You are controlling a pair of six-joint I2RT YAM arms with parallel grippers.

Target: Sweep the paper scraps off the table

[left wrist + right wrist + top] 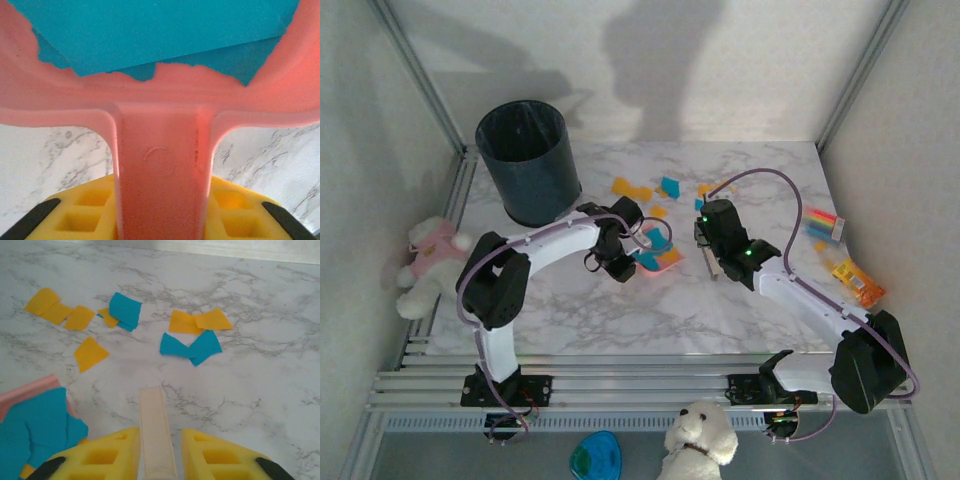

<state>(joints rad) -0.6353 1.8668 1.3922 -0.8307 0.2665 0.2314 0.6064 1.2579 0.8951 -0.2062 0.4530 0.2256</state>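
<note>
1. Left wrist view: the left gripper (160, 222) was clamped on the handle of the pink dustpan (160, 105), with yellow fingers (85, 215) drawn in on either side of it. Teal pieces (150, 30) already lay in the pan.
2. Right wrist view: the right gripper (157, 455) was closed tight on a pale flat strip (151, 410), apparently the sweeper. Whether its tip touched the marble could not be told.
3. The pan sat near the strip, to its left. Loose paper scraps (190, 345) lay beyond the tip: two teal ones touching two orange ones ahead, with more orange and a teal piece farther left.
4. Judgement: the step in hand was gathering the loose scraps toward the pan.
   - The strip should reach past the far scraps with its edge flat on the surface.
   - It should then draw slowly toward the pan mouth.
   - The pan lip should press flush so paper cannot slip under.
   - Quick strokes would likely flick the light pieces.
5. The table (620, 310) was smooth white marble-pattern, so paper should slide easily.
6. Top external view, farther out:
   - A dark bin (525, 160) stood at the table's far left corner.
   - Striped packets (823, 222) and an orange packet (857, 282) lay by the right edge, well apart from the scraps.
   - A pink-and-white plush (430, 260) sat off the left edge.
   - A white plush (700, 440) sat before the rail frame (620, 385).
   - Pale walls stood all around.
</note>
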